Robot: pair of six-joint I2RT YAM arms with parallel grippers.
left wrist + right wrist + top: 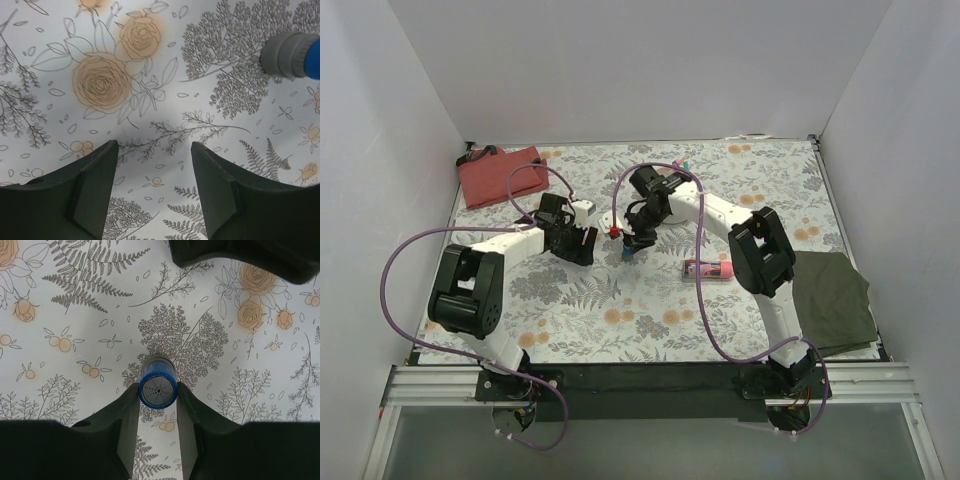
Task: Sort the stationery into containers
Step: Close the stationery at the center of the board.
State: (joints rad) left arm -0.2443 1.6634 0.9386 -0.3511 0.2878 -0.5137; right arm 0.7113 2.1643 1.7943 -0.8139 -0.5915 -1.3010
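My right gripper (pixel 157 390) is shut on a small blue-grey cylinder (pixel 157 385), gripping its blue end; I see the dotted end face. In the top view this gripper (pixel 632 248) holds the cylinder (pixel 627 254) low over the floral cloth at mid-table. My left gripper (pixel 155 145) is open and empty just left of it (pixel 582 245); the cylinder shows at the upper right of its wrist view (pixel 292 54). A pink tube (pixel 709 269) lies right of centre. The red pouch (pixel 500 176) lies at the back left. Pen caps (pixel 682 165) show by the right arm. The white tub is out of view.
A dark green folded cloth (pixel 834 300) lies at the table's right edge. Purple cables (pixel 535 175) loop above both arms. White walls close off the back and both sides. A small red object (pixel 614 231) sits between the two grippers.
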